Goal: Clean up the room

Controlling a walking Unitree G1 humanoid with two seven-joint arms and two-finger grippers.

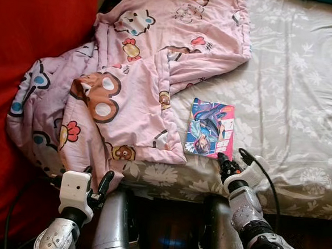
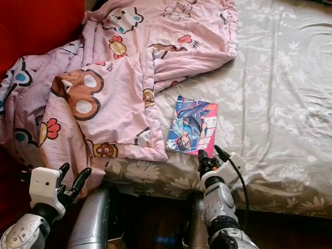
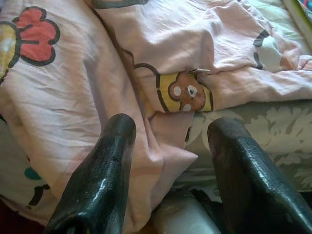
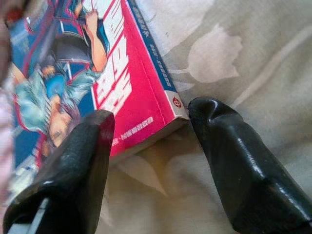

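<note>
Reaching at the glossy blue-spined comic book, your right gripper is spreading open around its corner; head views are showing its long axis running up the grey floral bedsheet.

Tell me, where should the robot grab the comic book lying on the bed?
Probably at the near corner of the comic book, coming from the foot edge of the bed. It lies flat, that corner faces the right gripper, and the open fingers already sit either side of it. The pink blanket crowds its other side.
</note>
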